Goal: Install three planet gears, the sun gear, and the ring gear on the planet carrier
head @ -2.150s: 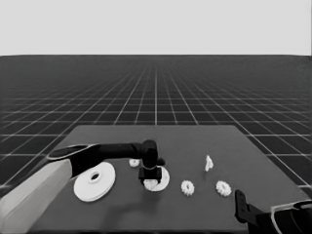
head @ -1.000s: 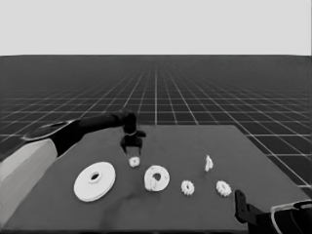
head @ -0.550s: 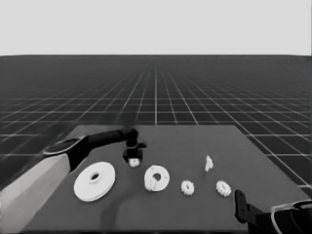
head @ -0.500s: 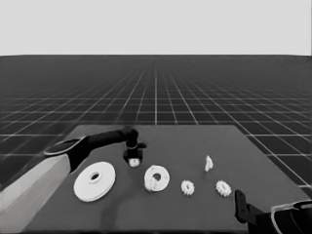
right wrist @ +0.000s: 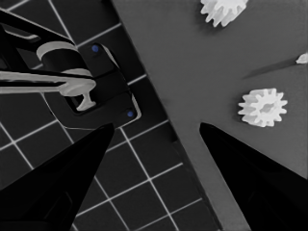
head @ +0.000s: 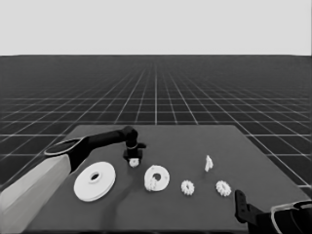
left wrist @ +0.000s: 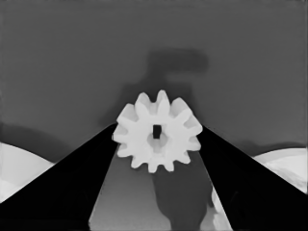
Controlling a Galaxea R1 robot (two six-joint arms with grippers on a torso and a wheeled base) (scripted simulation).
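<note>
Gears first, going near to far: two small loose gears (head: 187, 187) and (head: 223, 188) lie on the near right of the table (head: 195, 141), not far from the right claw (head: 240, 207), which is parked at that corner with its fingers spread and nothing between them. A thin white piece (head: 208, 163) stands just behind them. Mid-table sits the smaller round part (head: 157, 178); it looks like a gear is already on it, though I can't be sure from this angle. The larger round part (head: 95, 181) lies to its left, untouched. Farther back, the left claw (head: 133, 157) is clamped on a small gear (left wrist: 158, 132), fingers touching both sides of its teeth, just behind and left of the smaller round part.

So I'd say the step in hand is carrying a gear over. Next move needs lining up its square hole over a peg on the smaller part, then lowering straight.
</note>
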